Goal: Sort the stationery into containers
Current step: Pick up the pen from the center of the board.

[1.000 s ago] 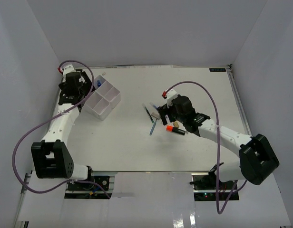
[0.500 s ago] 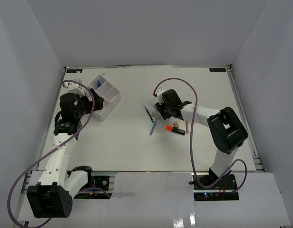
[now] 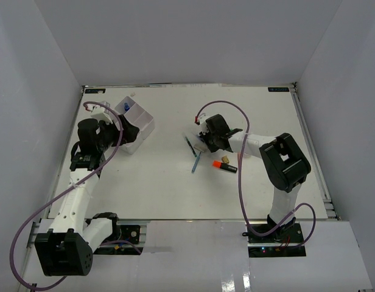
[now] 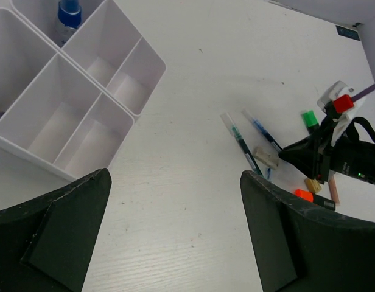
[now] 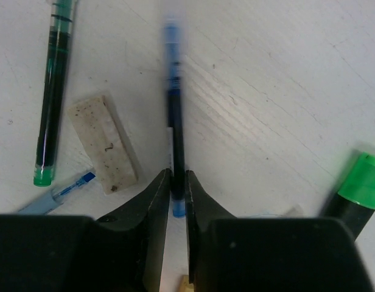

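In the right wrist view my right gripper (image 5: 177, 179) is shut on a thin blue pen (image 5: 174, 115), pinching it near its blue end just above the table. Beside it lie a green pen (image 5: 53, 91), a pale eraser (image 5: 102, 143), another blue pen (image 5: 69, 191) and a green highlighter (image 5: 358, 188). From above, the right gripper (image 3: 203, 141) sits over this cluster. The white six-compartment tray (image 3: 139, 129) is at the back left, with a blue-capped bottle (image 4: 69, 15) in one compartment. My left gripper (image 4: 175, 231) is open and holds nothing, just on the near side of the tray (image 4: 56, 55).
An orange highlighter (image 3: 224, 165), a small tan eraser (image 3: 226, 159) and a pink pen (image 3: 239, 163) lie just right of the cluster. A blue pen (image 3: 195, 163) points toward the near edge. White walls enclose the table on three sides.
The right gripper's jaws have closed onto the blue pen. The left gripper has moved right, toward the tray's near side.
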You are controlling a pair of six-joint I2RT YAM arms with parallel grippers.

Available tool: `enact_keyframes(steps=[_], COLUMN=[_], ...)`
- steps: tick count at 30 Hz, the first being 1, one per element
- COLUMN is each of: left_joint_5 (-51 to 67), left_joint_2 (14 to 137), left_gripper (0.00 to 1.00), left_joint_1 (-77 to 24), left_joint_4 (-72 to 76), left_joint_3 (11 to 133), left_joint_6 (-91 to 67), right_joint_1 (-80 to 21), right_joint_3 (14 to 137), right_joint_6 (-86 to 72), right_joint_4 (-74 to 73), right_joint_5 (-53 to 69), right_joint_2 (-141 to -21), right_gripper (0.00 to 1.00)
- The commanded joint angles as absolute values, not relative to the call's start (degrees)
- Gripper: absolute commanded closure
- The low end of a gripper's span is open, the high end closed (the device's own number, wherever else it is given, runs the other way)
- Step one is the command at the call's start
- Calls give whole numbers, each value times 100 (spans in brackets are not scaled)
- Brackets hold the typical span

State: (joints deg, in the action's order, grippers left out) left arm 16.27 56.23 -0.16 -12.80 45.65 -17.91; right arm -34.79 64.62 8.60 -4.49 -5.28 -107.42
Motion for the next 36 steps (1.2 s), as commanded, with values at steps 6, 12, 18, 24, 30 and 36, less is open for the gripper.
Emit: enact_keyframes(steps=[6,12,18,24,30,36], left_joint_5=[3258,3026,2277,1820,1644,1494], left_joint_2=[6090,6284,6617,6750,6864,7049], left_gripper=[2,2,2,10,22,37], left_joint_1=[-70,-623,-1520,-2134,-2495,-2742], left_joint_4=[-1151,-1151,-1125,-1142,-1142,-1221], left_joint_3=[4992,5326,5703,5950,6082,6205], left_joint_6=[-2459,-3066,-3761,-4060,-4113,-4078], right_joint_1=[-3375,-3857,-4798,-5370,-5581,-5643], right_joint_3=[6390,5916,5047,4457,4298,4228], right_joint_6=[923,809,484,316,316,316], right_joint_4=[-413,-89,886,1880,2144,2311], right_joint_5=[-624,-685,-905,-756,-852,-905], right_joint_2=[-10363,-9134,-7824,-7006,-6847,-6829], right_gripper=[91,92,92,92,92,92])
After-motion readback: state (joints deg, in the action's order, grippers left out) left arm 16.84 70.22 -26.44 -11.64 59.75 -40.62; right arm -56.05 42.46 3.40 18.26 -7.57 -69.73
